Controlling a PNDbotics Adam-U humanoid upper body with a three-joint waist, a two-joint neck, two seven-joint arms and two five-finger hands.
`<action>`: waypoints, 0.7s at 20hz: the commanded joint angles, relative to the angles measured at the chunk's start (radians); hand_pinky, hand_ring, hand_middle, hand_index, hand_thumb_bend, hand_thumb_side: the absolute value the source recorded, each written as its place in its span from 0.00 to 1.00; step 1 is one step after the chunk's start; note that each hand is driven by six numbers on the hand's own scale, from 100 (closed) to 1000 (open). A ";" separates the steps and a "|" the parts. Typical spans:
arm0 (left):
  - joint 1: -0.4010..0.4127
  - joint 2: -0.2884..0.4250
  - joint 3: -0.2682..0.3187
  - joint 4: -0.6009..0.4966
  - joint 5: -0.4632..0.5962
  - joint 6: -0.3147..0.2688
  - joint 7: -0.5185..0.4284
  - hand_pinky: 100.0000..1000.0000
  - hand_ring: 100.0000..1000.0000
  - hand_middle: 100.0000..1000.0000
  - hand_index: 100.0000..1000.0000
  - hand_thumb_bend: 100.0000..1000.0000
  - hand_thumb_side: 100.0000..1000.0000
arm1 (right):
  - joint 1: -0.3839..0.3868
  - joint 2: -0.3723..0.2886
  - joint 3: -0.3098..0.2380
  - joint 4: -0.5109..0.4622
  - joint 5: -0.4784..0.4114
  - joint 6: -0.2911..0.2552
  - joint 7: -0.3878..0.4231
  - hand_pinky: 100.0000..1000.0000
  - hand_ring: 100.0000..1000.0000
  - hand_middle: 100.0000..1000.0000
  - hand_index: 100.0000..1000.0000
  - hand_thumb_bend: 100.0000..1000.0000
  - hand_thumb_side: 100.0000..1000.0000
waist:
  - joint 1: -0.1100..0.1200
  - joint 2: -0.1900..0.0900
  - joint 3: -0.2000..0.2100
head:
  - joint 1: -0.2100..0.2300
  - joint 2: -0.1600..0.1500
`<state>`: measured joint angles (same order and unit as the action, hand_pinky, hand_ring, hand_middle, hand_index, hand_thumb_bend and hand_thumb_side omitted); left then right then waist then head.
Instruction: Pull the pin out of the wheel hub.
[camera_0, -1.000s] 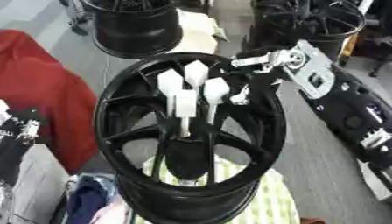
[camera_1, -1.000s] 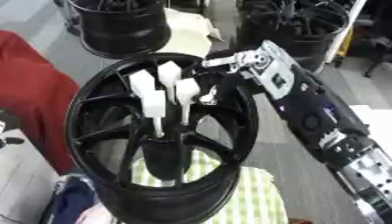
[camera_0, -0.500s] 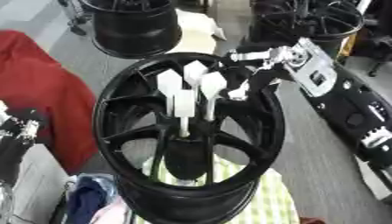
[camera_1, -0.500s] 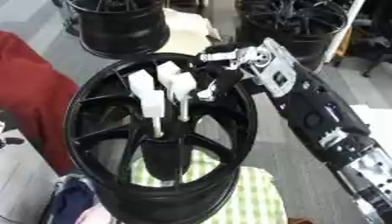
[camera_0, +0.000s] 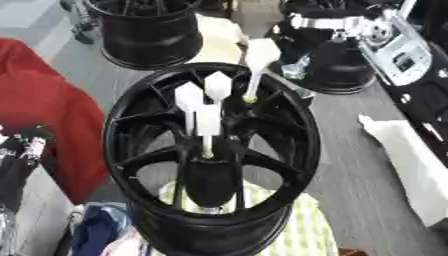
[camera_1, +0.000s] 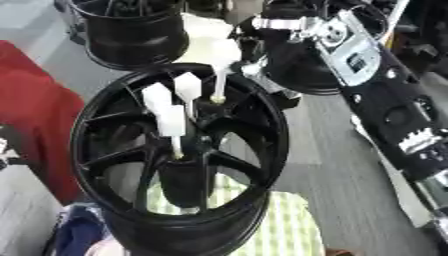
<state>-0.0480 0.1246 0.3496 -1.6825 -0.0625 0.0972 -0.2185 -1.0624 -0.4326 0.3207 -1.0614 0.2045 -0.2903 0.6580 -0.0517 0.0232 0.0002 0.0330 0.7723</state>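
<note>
Pin (camera_0: 259, 65) higher — right hand (camera_1: 293, 25) too

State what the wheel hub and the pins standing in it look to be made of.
Wheel hub: probably painted or coated metal; black spokes and rim with a dull sheen. Pins: likely plastic; uniformly white, matte, with chunky block-like heads on thin stems.

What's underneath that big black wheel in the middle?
Under the black wheel hub a green-and-white checked cloth shows at its lower edge and between the spokes. How far the cloth extends beneath, and what it lies on, is hidden by the hub.
</note>
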 joint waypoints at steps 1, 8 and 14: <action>-0.003 0.027 0.008 -0.011 -0.006 0.000 0.005 0.55 0.75 0.64 0.83 0.14 0.50 | 0.008 -0.102 -0.055 -0.074 -0.046 0.024 -0.073 0.70 0.59 0.29 0.41 0.07 0.29 | 0.003 -0.017 -0.007 | 0.006 -0.002; -0.003 0.032 0.021 -0.014 -0.006 0.001 0.018 0.55 0.75 0.64 0.83 0.14 0.50 | 0.294 -0.309 -0.215 -0.180 -0.136 0.064 -0.297 0.68 0.57 0.28 0.40 0.09 0.25 | -0.001 -0.012 -0.026 | 0.024 -0.002; -0.004 0.034 0.030 -0.018 -0.004 0.002 0.029 0.55 0.75 0.64 0.83 0.14 0.50 | 0.649 -0.354 -0.392 -0.167 -0.091 0.084 -0.513 0.70 0.62 0.42 0.54 0.19 0.25 | -0.004 -0.005 -0.055 | 0.042 -0.002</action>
<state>-0.0442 0.1338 0.3728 -1.6827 -0.0632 0.1008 -0.1955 -0.4056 -0.7444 -0.0238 -1.2169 0.0966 -0.2090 0.1865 -0.0559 0.0246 -0.0567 0.0699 0.7723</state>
